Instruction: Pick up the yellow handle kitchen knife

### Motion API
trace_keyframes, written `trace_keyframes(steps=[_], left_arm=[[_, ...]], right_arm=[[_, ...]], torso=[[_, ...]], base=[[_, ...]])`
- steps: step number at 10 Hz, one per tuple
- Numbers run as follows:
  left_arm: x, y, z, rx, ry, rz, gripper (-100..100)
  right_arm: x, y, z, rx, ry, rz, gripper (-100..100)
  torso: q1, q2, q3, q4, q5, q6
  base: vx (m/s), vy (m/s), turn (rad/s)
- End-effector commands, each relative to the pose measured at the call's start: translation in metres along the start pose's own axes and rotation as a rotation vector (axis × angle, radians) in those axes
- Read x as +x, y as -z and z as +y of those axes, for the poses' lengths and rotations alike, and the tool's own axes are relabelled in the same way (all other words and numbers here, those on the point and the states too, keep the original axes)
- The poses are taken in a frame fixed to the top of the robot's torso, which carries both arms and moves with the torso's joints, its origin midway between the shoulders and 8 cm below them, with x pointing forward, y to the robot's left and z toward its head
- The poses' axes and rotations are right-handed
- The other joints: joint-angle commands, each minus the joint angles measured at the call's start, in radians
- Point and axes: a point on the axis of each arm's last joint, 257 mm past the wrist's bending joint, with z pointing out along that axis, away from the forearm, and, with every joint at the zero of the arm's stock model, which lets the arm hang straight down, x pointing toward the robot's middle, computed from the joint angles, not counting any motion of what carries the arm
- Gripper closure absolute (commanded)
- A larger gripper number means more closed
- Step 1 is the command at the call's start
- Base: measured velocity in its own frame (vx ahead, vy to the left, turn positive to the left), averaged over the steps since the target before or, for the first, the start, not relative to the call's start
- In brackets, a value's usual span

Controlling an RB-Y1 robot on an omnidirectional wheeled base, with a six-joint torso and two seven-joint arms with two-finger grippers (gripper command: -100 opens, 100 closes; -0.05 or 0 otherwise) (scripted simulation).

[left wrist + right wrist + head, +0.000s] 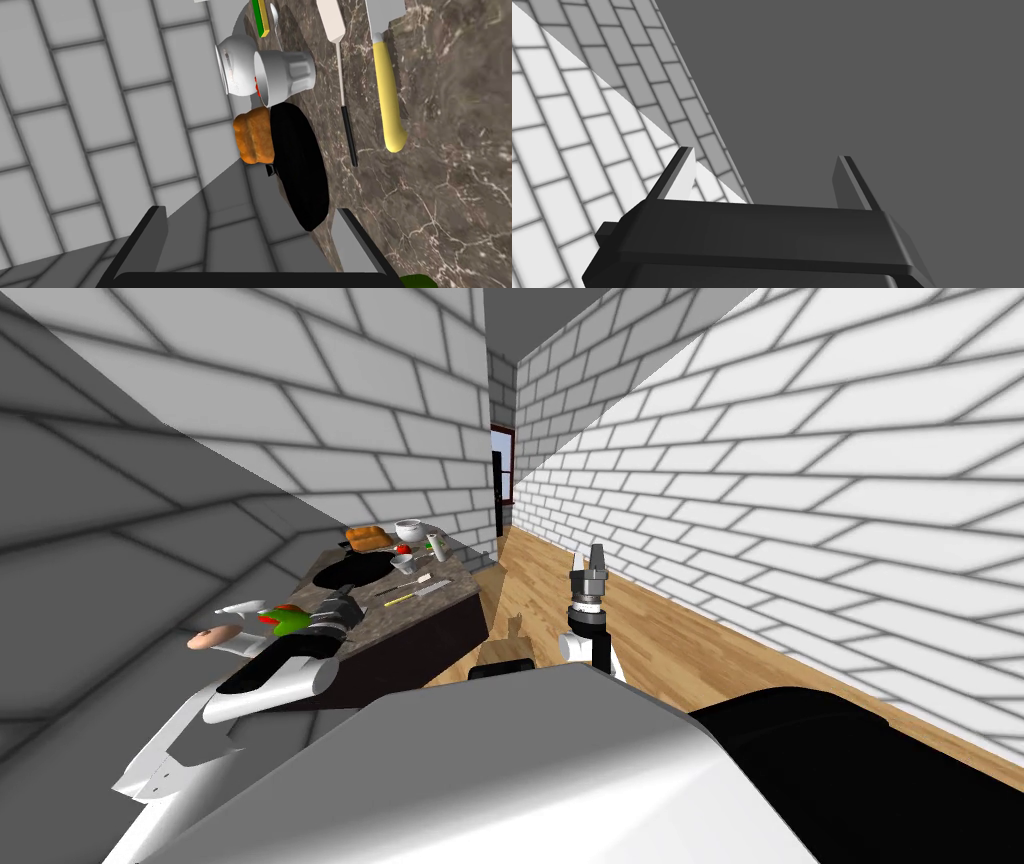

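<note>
**Knife (389, 95) ungrasped on surface (450, 200)**

The knife, yellow-handled, lies flat near the surface edge facing the wooden floor, just beside a dark-handled spatula (345, 115). Left hand (252, 240): fingers spread, empty, above the surface's near end. Right hand (762, 180): spread, empty, raised over the floor.

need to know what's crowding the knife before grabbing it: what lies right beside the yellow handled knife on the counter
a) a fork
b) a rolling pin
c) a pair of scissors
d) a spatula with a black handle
d: a spatula with a pale blade, thin shank and black handle lies alongside the knife on the counter, roughly parallel to it with a gap between them.
</note>
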Motion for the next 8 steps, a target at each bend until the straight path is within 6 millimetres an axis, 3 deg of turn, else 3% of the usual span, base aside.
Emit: trace_keyframes(steps=[1, 3, 6, 8], left_arm=[[-0.015, -0.002, 0.010, -0.051, 0.019, -0.017, -100], [-0.017, -0.001, 0.017, -0.082, 0.019, -0.022, -100], [-0.046, -0.002, 0.036, -0.183, 0.065, -0.057, -100], [-0.047, 0.000, 0.048, -0.228, 0.066, -0.065, -100]], right_arm=[[0.000, 0.000, 0.000, 0.000, 0.000, 0.000, 0], [0.000, 0.000, 0.000, 0.000, 0.000, 0.000, 0], [0.000, 0.000, 0.000, 0.000, 0.000, 0.000, 0], [0.000, 0.000, 0.000, 0.000, 0.000, 0.000, 0]], torso=[[0.000, 0.000, 0.000, 0.000, 0.000, 0.000], [0.000, 0.000, 0.000, 0.000, 0.000, 0.000], [0.000, 0.000, 0.000, 0.000, 0.000, 0.000], [0.000, -0.001, -0.001, 0.000, 0.000, 0.000]], base=[[-0.013, 0.003, -0.175], [-0.010, 0.009, -0.049], [-0.003, 0.010, -0.161], [0.002, 0.009, -0.034]])
